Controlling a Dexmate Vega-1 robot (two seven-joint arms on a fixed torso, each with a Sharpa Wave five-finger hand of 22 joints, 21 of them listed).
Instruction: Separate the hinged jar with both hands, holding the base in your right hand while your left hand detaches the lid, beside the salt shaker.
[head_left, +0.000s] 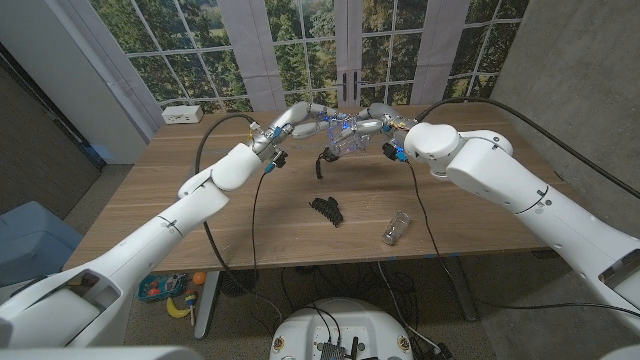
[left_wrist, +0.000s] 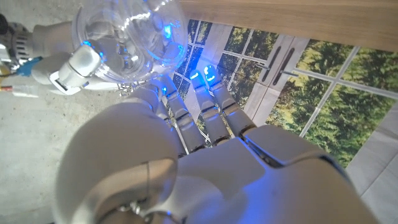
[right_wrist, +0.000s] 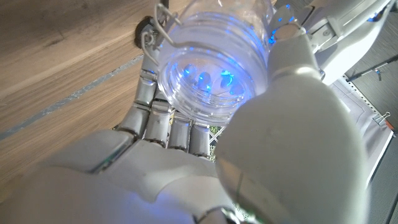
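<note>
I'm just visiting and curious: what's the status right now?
Only the right robot hand grips the clear jar above the table. Salt shaker lies nearer, on its side. Nothing in the way.

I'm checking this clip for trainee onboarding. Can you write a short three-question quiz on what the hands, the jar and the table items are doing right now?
1. True or false: the clear jar is standing on the wooden table.
2. Which hands are on the jar? A) left hand alone B) right hand alone C) both
3. Fill in: the small clear shaker near the table's front edge lies on its ____.

Key
1. False: it is held up above the table's far side.
2. B: in the right wrist view fingers wrap the jar body.
3. side, beside a small black object.
</note>
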